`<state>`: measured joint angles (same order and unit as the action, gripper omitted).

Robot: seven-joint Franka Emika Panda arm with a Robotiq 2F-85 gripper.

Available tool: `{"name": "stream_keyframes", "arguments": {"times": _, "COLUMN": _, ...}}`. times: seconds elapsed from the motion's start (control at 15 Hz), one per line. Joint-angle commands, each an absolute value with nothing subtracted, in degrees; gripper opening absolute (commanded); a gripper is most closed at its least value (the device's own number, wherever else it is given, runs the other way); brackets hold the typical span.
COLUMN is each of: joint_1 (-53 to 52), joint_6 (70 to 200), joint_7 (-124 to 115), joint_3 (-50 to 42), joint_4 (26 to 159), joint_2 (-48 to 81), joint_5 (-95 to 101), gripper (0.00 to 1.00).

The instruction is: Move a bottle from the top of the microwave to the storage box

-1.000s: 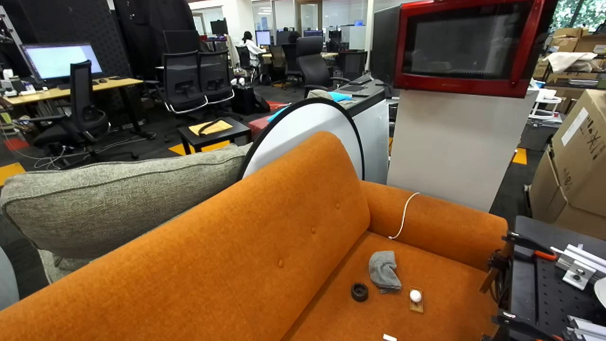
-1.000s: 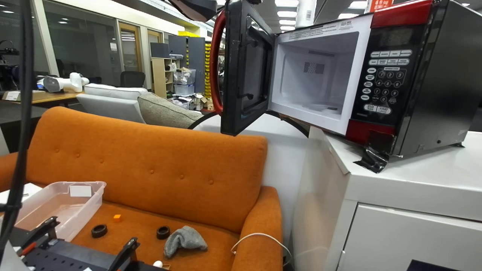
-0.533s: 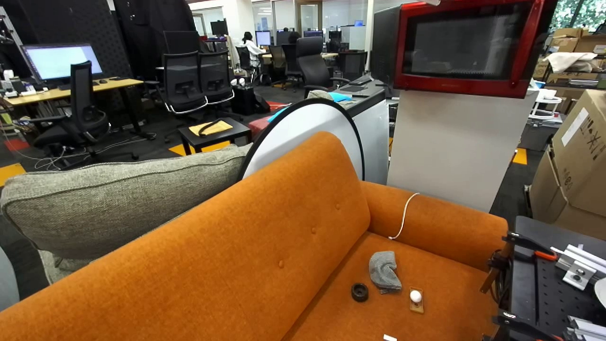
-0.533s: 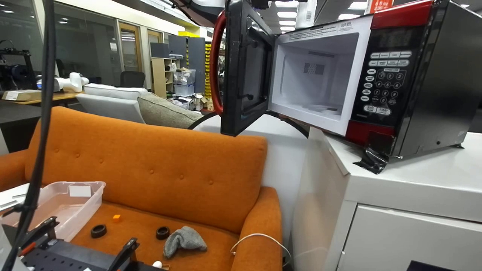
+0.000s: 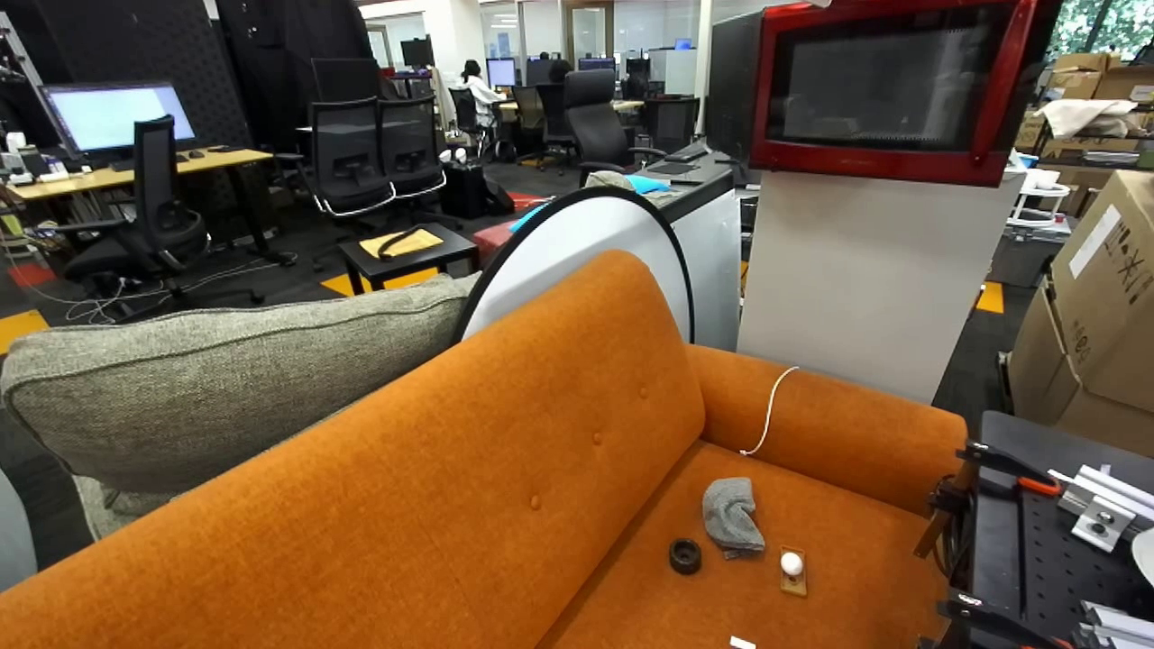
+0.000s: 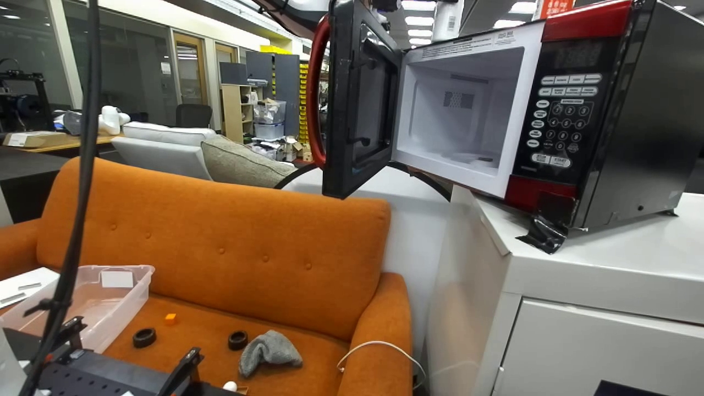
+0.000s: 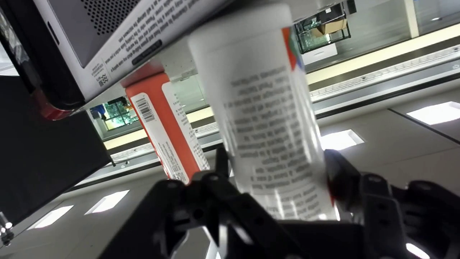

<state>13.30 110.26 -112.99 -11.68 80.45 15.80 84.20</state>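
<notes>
It's bright in here, evenly lit by white ceiling panels (image 7: pixel 440 112), with daylight glowing in a window (image 5: pixel 1082 20) well beyond the far edge of the black bench (image 5: pixel 1055 552). Metal pieces (image 5: pixel 1102 521) on it gleam near white, while the clamp (image 5: pixel 1008 463) near its far corner shows almost black. Past the bench's sofa-side edge, the orange sofa (image 5: pixel 577 406) carries faint, soft shadows. In the wrist view the bottle (image 7: pixel 262 108) is blurred and streaked with glare, its print smeared; the gripper (image 7: pixel 278 164) is out of focus.

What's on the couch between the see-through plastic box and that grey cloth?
In an exterior view, a dark ring and a small orange block lie nearer the plastic storage box, and another dark ring beside the grey cloth.
</notes>
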Motion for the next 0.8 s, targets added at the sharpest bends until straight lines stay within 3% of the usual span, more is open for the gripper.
{"name": "stream_keyframes", "arguments": {"times": 0.0, "joint_1": 13.46, "joint_6": 108.51, "joint_7": -111.45, "joint_3": -11.87, "joint_4": 77.24, "joint_2": 17.65, "joint_5": 82.06, "gripper": 0.38}}
{"name": "stream_keyframes", "arguments": {"times": 0.27, "joint_1": 13.5, "joint_6": 108.53, "joint_7": -111.33, "joint_3": -11.86, "joint_4": 77.22, "joint_2": 17.55, "joint_5": 81.1, "gripper": 0.29}}
{"name": "stream_keyframes", "arguments": {"times": 0.73, "joint_1": 13.11, "joint_6": 108.74, "joint_7": -112.18, "joint_3": -11.8, "joint_4": 76.55, "joint_2": 16.47, "joint_5": 80.44, "gripper": 0.26}}
